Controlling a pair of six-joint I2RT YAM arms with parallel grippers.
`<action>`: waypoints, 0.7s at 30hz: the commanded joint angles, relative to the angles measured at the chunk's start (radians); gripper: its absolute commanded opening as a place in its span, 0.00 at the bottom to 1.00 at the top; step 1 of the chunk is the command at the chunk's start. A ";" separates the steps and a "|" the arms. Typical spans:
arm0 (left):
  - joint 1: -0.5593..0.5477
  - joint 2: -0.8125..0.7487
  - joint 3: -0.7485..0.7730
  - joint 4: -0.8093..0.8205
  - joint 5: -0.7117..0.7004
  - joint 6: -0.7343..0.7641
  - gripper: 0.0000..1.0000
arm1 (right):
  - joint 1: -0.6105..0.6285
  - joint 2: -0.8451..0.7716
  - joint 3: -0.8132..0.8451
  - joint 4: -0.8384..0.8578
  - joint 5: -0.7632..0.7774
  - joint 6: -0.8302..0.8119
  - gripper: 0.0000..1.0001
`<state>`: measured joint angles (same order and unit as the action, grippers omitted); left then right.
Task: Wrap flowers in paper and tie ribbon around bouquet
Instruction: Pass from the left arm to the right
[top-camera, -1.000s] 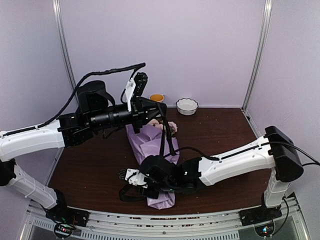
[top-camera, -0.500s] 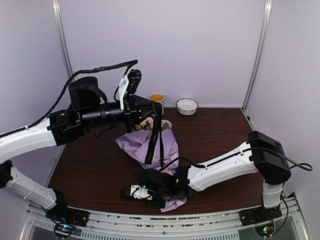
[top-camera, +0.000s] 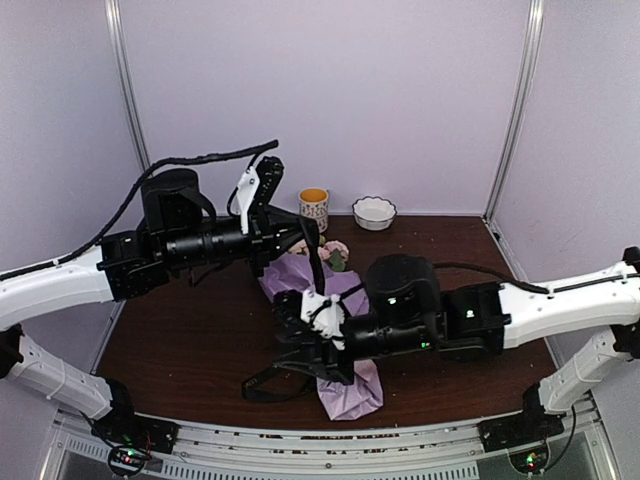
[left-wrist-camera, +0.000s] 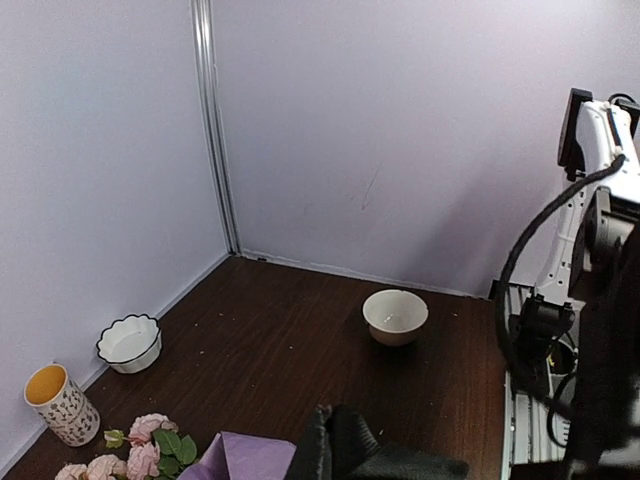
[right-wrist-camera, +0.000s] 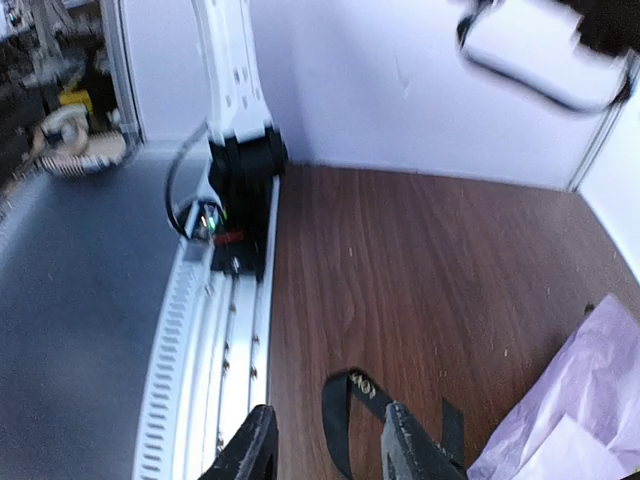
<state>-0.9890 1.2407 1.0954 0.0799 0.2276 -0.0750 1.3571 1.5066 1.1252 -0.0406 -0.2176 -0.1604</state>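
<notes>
Dark wooden table: bouquet lies mid-table beneath both arms.
Left gripper appears clamped on the raised ribbon; right gripper stands apart over the slack loop. Advise taut strand, square closure.

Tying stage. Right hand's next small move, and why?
Probably raise the right hand on toward the ribbon's upright strand; the loop on the table lies well below its open fingers. The left hand is shut on the ribbon's other end above the bouquet, so the raised strand below that hand looks like the piece to catch.
</notes>
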 joint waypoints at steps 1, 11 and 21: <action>0.006 -0.023 -0.010 0.051 -0.009 0.015 0.00 | -0.033 -0.124 -0.084 0.134 -0.135 0.097 0.37; 0.006 -0.021 -0.011 0.049 -0.018 0.017 0.00 | -0.192 -0.277 -0.132 0.122 0.126 0.217 0.52; 0.006 -0.009 -0.008 0.042 -0.003 0.014 0.00 | -0.195 -0.105 0.048 0.019 0.278 0.227 0.51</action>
<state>-0.9890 1.2350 1.0809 0.0803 0.2203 -0.0700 1.1656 1.3685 1.1236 0.0185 -0.0769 0.0380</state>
